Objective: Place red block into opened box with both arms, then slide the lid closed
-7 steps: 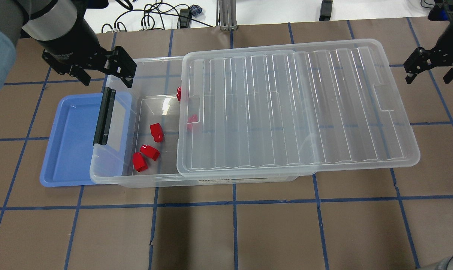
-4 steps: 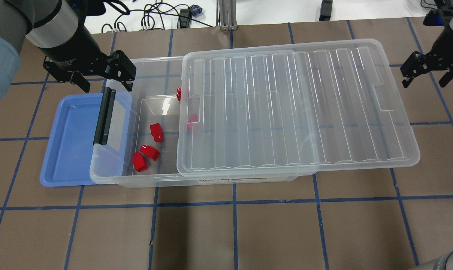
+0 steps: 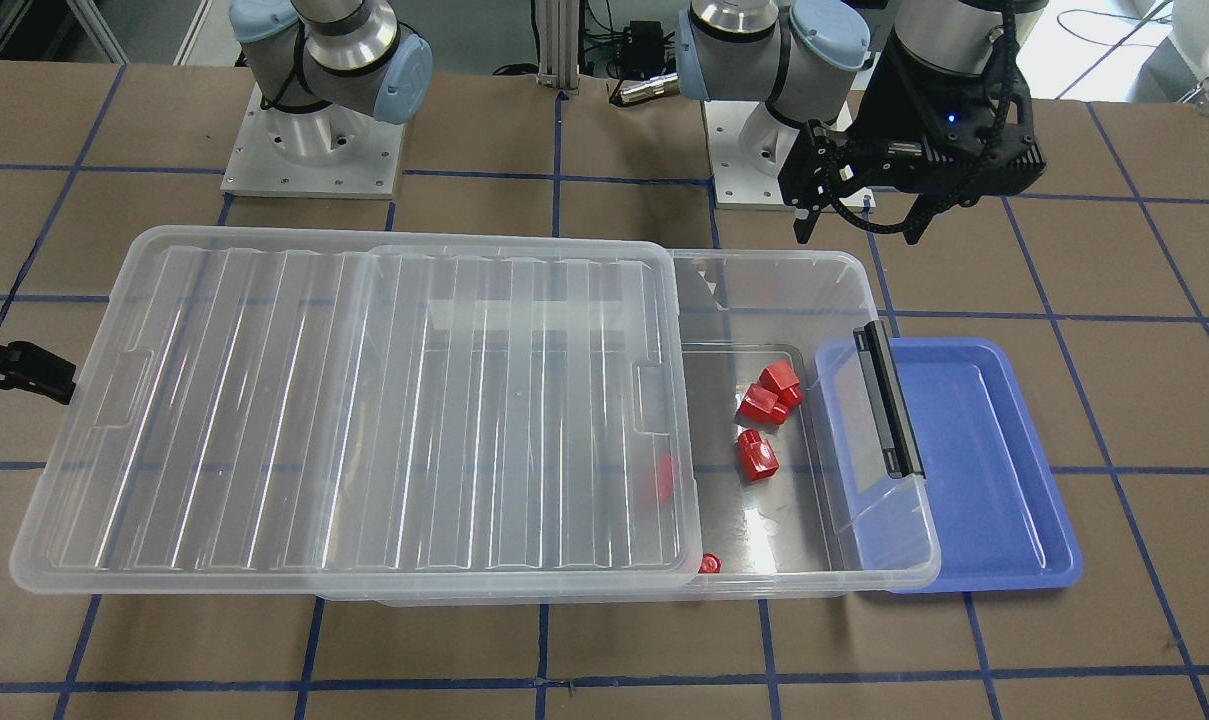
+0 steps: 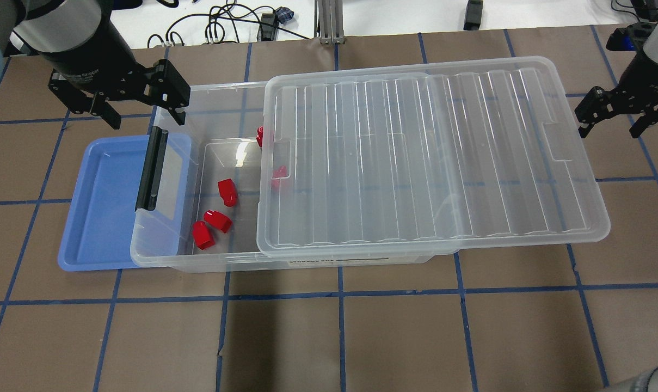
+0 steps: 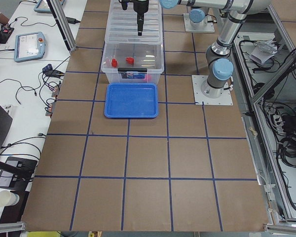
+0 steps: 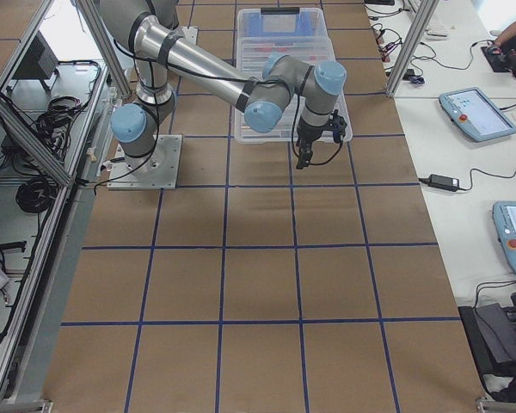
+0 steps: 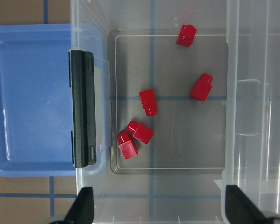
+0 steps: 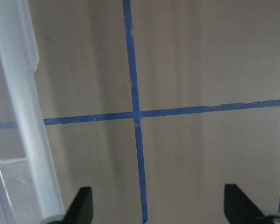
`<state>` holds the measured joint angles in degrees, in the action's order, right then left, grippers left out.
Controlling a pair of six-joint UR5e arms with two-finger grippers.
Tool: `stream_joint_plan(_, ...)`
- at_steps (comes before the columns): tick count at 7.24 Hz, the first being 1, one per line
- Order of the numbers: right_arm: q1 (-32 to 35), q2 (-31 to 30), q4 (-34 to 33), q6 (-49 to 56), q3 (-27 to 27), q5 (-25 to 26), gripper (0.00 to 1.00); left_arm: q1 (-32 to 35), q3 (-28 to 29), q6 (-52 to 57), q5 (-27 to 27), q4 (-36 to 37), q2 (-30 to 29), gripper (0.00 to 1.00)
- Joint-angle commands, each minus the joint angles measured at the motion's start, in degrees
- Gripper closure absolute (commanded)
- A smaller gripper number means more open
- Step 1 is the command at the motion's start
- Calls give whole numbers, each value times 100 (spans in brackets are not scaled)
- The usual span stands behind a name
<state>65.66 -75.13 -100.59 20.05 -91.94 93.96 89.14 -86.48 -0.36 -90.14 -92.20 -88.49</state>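
Several red blocks (image 4: 227, 191) (image 7: 148, 101) lie on the floor of the clear box (image 4: 220, 262), at its uncovered left end; one red block (image 4: 278, 173) shows through the lid. The ribbed lid (image 4: 432, 158) covers most of the box and overhangs its right end. A black bar (image 4: 152, 169) runs along the left short end. My left gripper (image 4: 143, 113) (image 7: 161, 211) hangs open and empty above the box's back left corner. My right gripper (image 4: 610, 129) (image 8: 158, 211) is open and empty over the bare table, just off the lid's right edge.
A blue tray (image 4: 100, 207) lies under the box's left end and sticks out to the left. Cables (image 4: 220, 27) and a metal post (image 4: 329, 22) stand beyond the table's back edge. Brown table (image 4: 339, 337) with blue tape lines lies in front of the box.
The left gripper has shifted a little to the left above the box's corner. The right gripper has moved down and in toward the lid's right edge. Both stay open; blocks and lid are still.
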Motion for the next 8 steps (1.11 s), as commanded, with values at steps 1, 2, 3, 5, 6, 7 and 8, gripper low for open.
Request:
stream_joint_plan(1, 35, -45, -4, -54, -35, -1, 0, -2, 52, -17, 5, -35, -28, 0)
stream_joint_plan(2, 61, -54, 4, -72, -44, -53, 0, -2, 43, -26, 14, 8, -54, 0)
stream_joint_plan(3, 70, -63, 5, -167, -44, -106, 0, -2, 17, -26, 14, 9, -37, 0)
stream_joint_plan(5, 376, -71, 5, -535, -44, -106, 0, 7, -1, -43, 14, 17, -37, 0)
stream_joint_plan(6, 517, -89, 31, -729, -44, -106, 0, 7, -1, -43, 14, 18, -37, 0)
stream_joint_plan(7, 719, -98, 83, -1088, -44, -124, 0, 7, -10, -43, 14, 18, -46, 0)
stream_joint_plan(8, 973, -98, 66, -1500, -44, -124, 0, 7, -10, -43, 14, 18, -46, 0)
